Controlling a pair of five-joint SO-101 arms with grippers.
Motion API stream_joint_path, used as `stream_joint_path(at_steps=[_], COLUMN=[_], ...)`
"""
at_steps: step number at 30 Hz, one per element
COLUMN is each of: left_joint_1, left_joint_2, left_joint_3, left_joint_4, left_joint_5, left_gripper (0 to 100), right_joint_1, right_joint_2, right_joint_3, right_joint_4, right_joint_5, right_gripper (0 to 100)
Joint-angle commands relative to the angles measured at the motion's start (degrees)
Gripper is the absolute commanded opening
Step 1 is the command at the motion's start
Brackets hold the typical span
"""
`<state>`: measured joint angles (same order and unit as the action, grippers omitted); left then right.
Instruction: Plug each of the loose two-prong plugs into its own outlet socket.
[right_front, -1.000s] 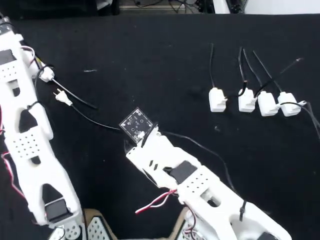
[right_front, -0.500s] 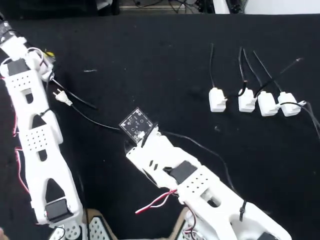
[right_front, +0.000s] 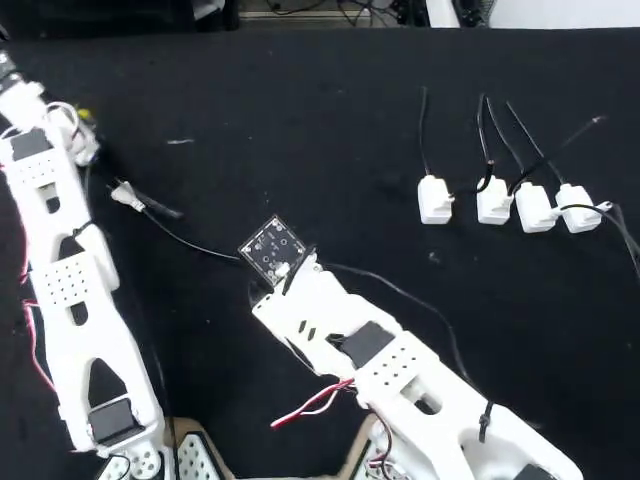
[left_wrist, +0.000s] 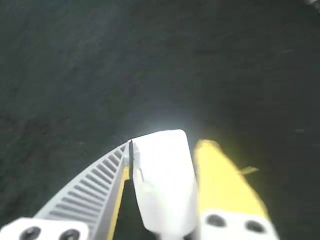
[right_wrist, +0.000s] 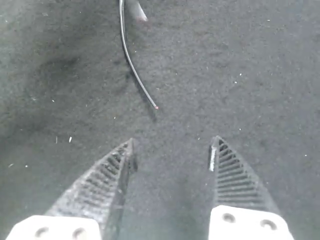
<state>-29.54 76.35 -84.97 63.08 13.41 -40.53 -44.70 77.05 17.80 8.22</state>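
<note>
Bench (right_front: 330, 100): a big black bench. All the things lie on it.
Right arm (right_front: 400, 380): a white arm. It comes in from the bottom right of the high view and ends near the middle, at a small square board (right_front: 272, 248). Red and white wires (right_front: 310, 402) hang off its side.
Left arm (right_front: 70, 290): a white arm. It runs up the left edge of the high view, all the way to the upper left corner.
Right tool (right_wrist: 172, 145): its two ribbed fingers are spread wide apart over the black bench. The end of a thin black wire (right_wrist: 135, 70) lies on the bench near it.
Left tool (left_wrist: 165, 145): it is pinching a white block (left_wrist: 162, 190). A grey ribbed finger (left_wrist: 95, 190) presses one side of the block and a yellow finger (left_wrist: 225, 185) presses the other side.
Outlet sockets (right_front: 435, 200): four small white ones in a row at the right of the high view. One sits a bit apart from the rest, and the other three are close together. Black cords run from them toward the top edge.
Two-prong plug (right_front: 125, 193): small and white. It lies loose on the bench at the left of the high view, just beside the left arm and well apart from the sockets.
Plug cord (right_front: 200, 245): thin and black. It runs from the plug toward the square board in the middle.
</note>
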Motion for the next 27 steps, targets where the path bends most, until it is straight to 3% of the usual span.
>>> stream_joint_path(at_steps=[1, 14, 19, 23, 27], left_joint_1=[-1.9, -1.9, 0.5, 5.2, 7.6], left_joint_2=[-1.1, -7.7, -16.2, -21.1, -24.6], left_joint_3=[0.1, -10.4, -10.4, -10.4, -8.3], left_joint_4=[0.1, 17.5, 28.7, 37.3, 37.9], left_joint_5=[0.4, -0.9, -10.5, -23.3, -28.2], left_gripper=[3, 3, 3, 3, 3], right_joint_1=[-0.7, -0.7, -0.7, -0.7, -0.3], right_joint_2=[-1.0, -1.0, -1.0, -1.3, -1.4], right_joint_3=[-1.1, -1.1, -1.1, -1.1, -1.1], right_joint_4=[-1.1, -1.1, -1.1, -1.1, -1.0], right_joint_5=[-0.3, -0.1, 0.0, -0.3, -0.3], right_gripper=[22.2, 22.2, 22.2, 22.2, 22.2])
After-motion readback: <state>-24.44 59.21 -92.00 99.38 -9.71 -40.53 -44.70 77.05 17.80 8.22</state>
